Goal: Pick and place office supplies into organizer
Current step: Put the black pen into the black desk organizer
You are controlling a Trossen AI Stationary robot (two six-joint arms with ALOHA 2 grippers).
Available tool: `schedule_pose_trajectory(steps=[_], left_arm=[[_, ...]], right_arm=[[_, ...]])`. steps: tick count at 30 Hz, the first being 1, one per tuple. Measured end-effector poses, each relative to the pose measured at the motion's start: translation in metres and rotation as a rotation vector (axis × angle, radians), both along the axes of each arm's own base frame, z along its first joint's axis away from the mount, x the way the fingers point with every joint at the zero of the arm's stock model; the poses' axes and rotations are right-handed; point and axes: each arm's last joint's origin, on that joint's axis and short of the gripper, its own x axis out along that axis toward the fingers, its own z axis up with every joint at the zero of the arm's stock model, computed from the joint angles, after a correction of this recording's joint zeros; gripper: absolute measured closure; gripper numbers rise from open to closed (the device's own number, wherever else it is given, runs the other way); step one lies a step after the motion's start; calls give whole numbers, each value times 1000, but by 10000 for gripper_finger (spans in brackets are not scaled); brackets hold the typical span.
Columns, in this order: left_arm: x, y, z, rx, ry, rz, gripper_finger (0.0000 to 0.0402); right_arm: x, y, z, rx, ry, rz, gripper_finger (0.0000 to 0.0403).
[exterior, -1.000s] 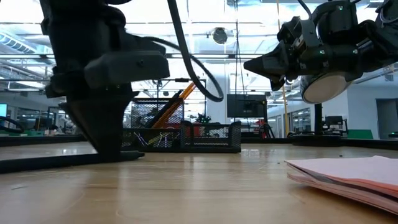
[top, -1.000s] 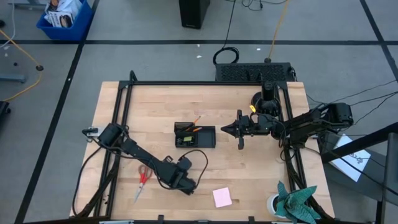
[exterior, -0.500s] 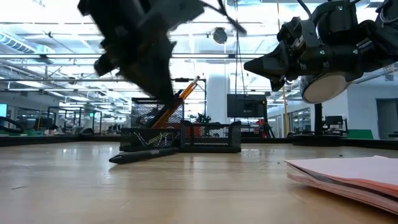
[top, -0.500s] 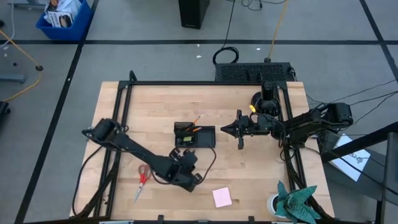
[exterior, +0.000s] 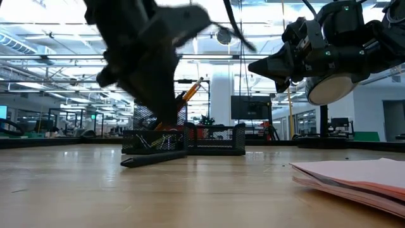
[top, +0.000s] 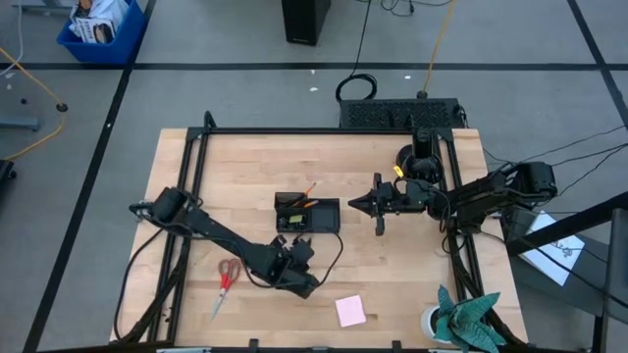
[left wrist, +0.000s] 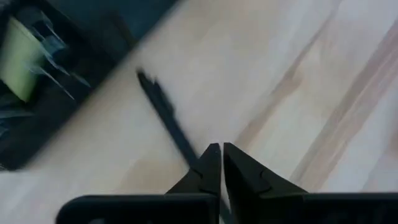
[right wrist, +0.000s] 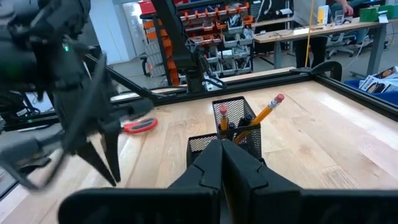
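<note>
From above, the left hand [top: 301, 281] hangs over the counter [top: 245, 176] just short of the black organizer [top: 307, 214], on its near side, while the right hand [top: 355, 204] waits just beside the organizer's right end. The red-handled scissors [top: 225, 285] lie off to the left arm's side and the pink sticky-note pad [top: 350, 311] toward the front edge; the left arm is nearer to both.

At counter height, a dark pen [exterior: 152, 159] lies flat on the wood right in front of the organizer [exterior: 209, 140], its long axis running roughly square to the tray's front wall. The left hand [exterior: 166, 114] is above the pen and not gripping it. An orange pencil [exterior: 190, 93] already leans out of the tall cup.

The left wrist view shows that hand's fingers [left wrist: 208, 169] pressed almost together with nothing between them, the pen [left wrist: 168, 121] stretching away from their tips toward the organizer [left wrist: 43, 81]. A grasp would need the fingers spread and set across the pen.

The right wrist view shows its fingers [right wrist: 214, 163] closed and empty, pointed at the organizer [right wrist: 227, 134].
</note>
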Motion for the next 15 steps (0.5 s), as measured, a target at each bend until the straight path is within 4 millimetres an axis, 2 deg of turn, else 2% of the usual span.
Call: schedule_pose_trajectory(steps=[6, 11, 15], left_arm=[[6, 4, -30, -69, 114, 4, 307], [11, 15, -34, -102, 143, 20, 248], [15, 24, -33, -132, 160, 7, 222]], right_arm=[[0, 0, 0, 0, 0, -1, 403], [0, 0, 0, 0, 0, -1, 403], [0, 0, 0, 0, 0, -1, 403]])
